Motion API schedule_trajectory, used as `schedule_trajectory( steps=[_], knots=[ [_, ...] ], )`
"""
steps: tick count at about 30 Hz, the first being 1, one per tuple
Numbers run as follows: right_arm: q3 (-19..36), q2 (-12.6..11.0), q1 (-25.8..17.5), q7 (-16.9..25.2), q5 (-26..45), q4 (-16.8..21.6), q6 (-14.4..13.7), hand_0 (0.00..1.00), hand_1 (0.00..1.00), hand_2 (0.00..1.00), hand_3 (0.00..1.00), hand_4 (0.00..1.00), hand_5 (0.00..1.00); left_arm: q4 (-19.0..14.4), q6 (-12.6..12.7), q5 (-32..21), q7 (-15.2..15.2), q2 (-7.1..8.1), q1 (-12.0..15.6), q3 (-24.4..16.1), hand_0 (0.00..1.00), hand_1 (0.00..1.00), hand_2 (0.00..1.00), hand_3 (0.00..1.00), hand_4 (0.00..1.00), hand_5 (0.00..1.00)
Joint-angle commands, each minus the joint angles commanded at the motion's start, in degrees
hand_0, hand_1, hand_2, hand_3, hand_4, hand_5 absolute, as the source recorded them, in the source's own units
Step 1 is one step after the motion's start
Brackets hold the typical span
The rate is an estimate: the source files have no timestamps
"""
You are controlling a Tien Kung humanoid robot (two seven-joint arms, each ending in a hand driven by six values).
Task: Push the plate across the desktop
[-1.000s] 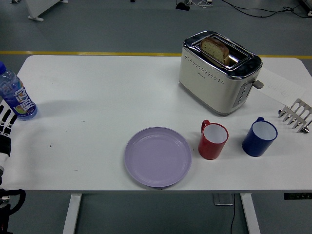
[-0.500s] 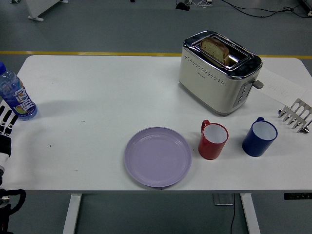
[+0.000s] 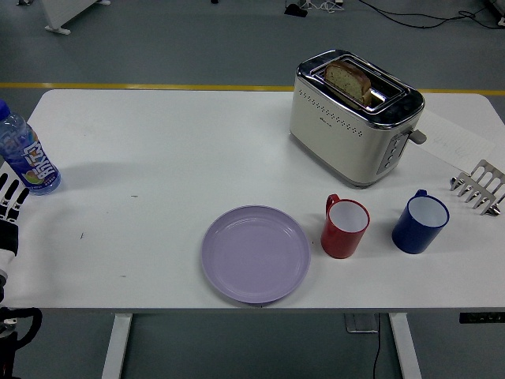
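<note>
Head view shows the left hand at the picture's left edge, low over the table's near-left corner; only part of it is in frame, with the forearm dropping out of sight below the table edge; its fingers point away from the robot, straight and slightly fanned, relaxed and holding nothing; whether they touch the white table cannot be told; the right hand does not appear.

Well to the right of those fingers, and a little nearer the robot than their tips, the lilac plate lies flat close to the table's near edge, untouched and well apart from the hand; just beyond the plate's right rim stands a red mug, upright, handle turned toward the far left, near the plate but not touching it; further right again a blue mug stands upright, apart from the red one.

Just beyond the fingertips, almost touching them as seen from here, a water bottle with a blue label stands at the table's left edge; at the opposite edge, far to the right of the fingers, a metal rack sits beside a sheet of paper; far from the fingers toward the right rear, a cream and chrome toaster stands set at an angle, a slice of bread upright in one slot.
</note>
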Motion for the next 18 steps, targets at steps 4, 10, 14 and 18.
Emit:
schedule_trajectory(
  steps=[4,10,14,18],
  knots=[
    [0.1,0.0,-0.3,0.0,-0.2,0.0,0.0,0.576,0.54,0.604,0.608,0.141,0.619,0.0,0.0,0.0,0.0,0.06,0.1,0.1,0.601,0.682,0.682,0.655,0.507,0.998],
    [0.3,0.0,-0.6,-0.2,-0.5,0.1,0.1,0.576,0.54,0.605,0.609,0.141,0.619,0.4,0.1,0.1,0.0,0.09,0.3,0.3,0.602,0.682,0.682,0.656,0.505,0.998],
    [0.3,0.0,-0.6,-0.2,-0.5,0.1,0.1,0.576,0.54,0.605,0.609,0.141,0.617,0.5,0.2,0.0,0.0,0.08,0.5,0.3,0.604,0.682,0.682,0.656,0.504,0.998],
    [0.4,0.0,-0.7,-0.3,-0.6,0.1,0.1,0.576,0.54,0.605,0.609,0.141,0.617,0.4,0.1,0.0,0.0,0.12,0.5,0.4,0.604,0.682,0.682,0.656,0.504,0.998]
  ],
)
